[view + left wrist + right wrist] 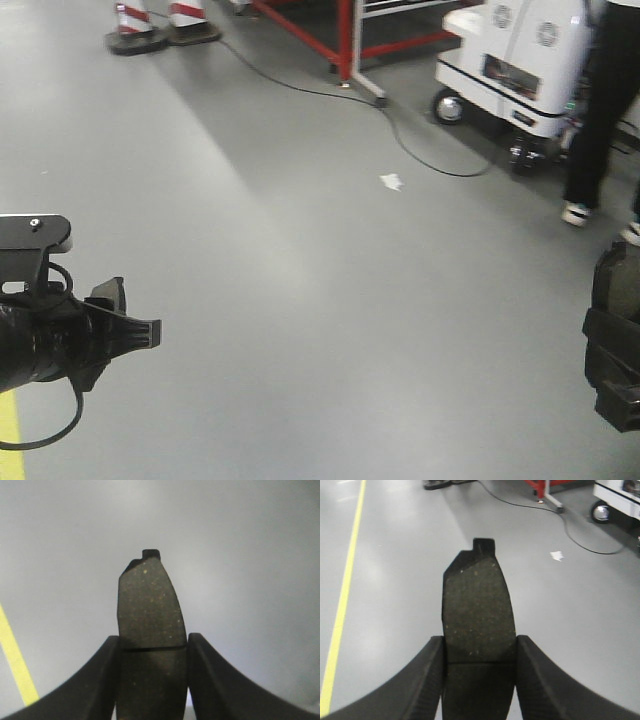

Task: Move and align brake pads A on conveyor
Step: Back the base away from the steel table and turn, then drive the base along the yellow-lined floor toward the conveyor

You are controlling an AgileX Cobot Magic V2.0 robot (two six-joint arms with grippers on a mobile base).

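My left gripper (153, 639) is shut on a brake pad (150, 605). The grey-brown, speckled pad stands up between the two black fingers, its groove level with the fingertips and its dark backing tab on top. My right gripper (480, 640) is shut on a second brake pad (477, 605) in the same way, groove just below the fingertips. Both pads hang in the air over grey floor. In the front view the left gripper (135, 335) is at the left edge and the right gripper (612, 340) at the right edge. The conveyor is out of view.
Grey floor (300, 300) fills the view, with a yellow line (340, 615) on the left. Ahead are a black cable (420, 150), a white paper scrap (391, 181), a red frame (345, 45), a white wheeled cart (520, 70), a person's legs (600, 120) and striped cone bases (160, 30).
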